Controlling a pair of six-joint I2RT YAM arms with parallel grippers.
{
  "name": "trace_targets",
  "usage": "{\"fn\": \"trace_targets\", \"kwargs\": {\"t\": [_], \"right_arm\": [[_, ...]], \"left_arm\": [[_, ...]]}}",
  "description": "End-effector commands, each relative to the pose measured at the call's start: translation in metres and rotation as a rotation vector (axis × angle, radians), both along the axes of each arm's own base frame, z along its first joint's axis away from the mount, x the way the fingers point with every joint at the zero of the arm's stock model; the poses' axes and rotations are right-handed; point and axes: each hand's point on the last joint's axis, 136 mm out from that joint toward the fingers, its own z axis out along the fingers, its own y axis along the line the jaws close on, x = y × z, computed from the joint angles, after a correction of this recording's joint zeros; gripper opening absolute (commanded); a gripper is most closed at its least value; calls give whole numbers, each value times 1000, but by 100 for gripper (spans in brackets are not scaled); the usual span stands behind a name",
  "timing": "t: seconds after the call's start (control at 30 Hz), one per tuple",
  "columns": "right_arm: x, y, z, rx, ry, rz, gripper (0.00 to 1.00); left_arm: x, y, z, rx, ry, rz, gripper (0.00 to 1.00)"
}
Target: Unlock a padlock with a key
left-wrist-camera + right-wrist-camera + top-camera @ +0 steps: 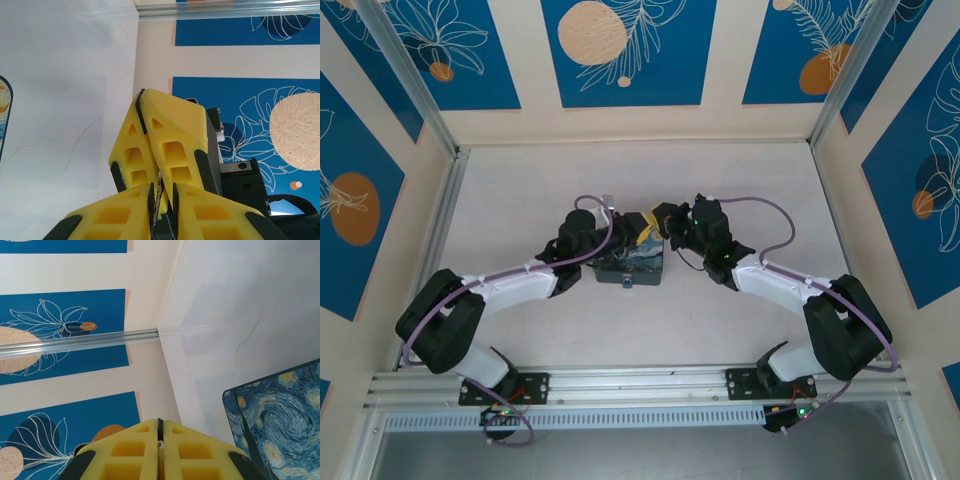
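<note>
My two grippers meet tip to tip above the night-sky box (632, 266). My right gripper (159, 421) is shut, and a tiny silvery bit of metal shows in the seam between its yellow fingers. In the left wrist view a thin metal sliver, the key (161, 196), sticks out of the right gripper (142, 96) and reaches between the pads of my left gripper (161, 187). The left jaws stand narrowly open. The key lies against one pad and a slim gap remains at the other. The padlock is hidden. From above, the left gripper (632, 236) and right gripper (656, 224) overlap.
The box printed with a swirling night sky (280, 420) lies flat on the white table (740, 170), right under the grippers. Blue-patterned walls (620, 50) and metal corner rails (415, 90) close in the table on three sides.
</note>
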Motion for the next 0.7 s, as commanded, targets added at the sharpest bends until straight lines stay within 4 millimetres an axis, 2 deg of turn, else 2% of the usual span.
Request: {"fn": "trace_targets", "kwargs": {"t": [0.0, 0.13, 0.33, 0.37, 0.43, 0.47, 0.5, 0.53, 0.57, 0.67], "right_arm": [[8, 2, 15, 23, -36, -28, 0], [8, 4, 14, 22, -34, -25, 0], [8, 6, 16, 23, -37, -18, 0], [8, 6, 16, 22, -36, -17, 0], [8, 5, 16, 14, -39, -16, 0], [8, 2, 16, 10, -36, -17, 16], [7, -3, 16, 3, -38, -20, 40], [6, -9, 15, -5, -32, -20, 55], [3, -17, 14, -21, -26, -18, 65], [-10, -49, 7, -89, -12, -13, 70]], "left_arm": [[-3, -4, 16, -28, -49, -3, 19], [-5, -5, 16, -26, -50, -8, 17], [-5, -6, 10, -13, -41, -11, 5], [-5, -6, 10, -13, -43, -11, 0], [-5, -6, 8, -6, -41, -12, 0], [-5, -6, 7, 4, -44, -12, 0], [-4, -5, 7, 14, -51, -15, 0], [-2, -3, 6, 31, -57, -18, 0], [0, 0, 5, 62, -67, -25, 0], [5, 13, 5, 165, -122, -69, 0]]}}
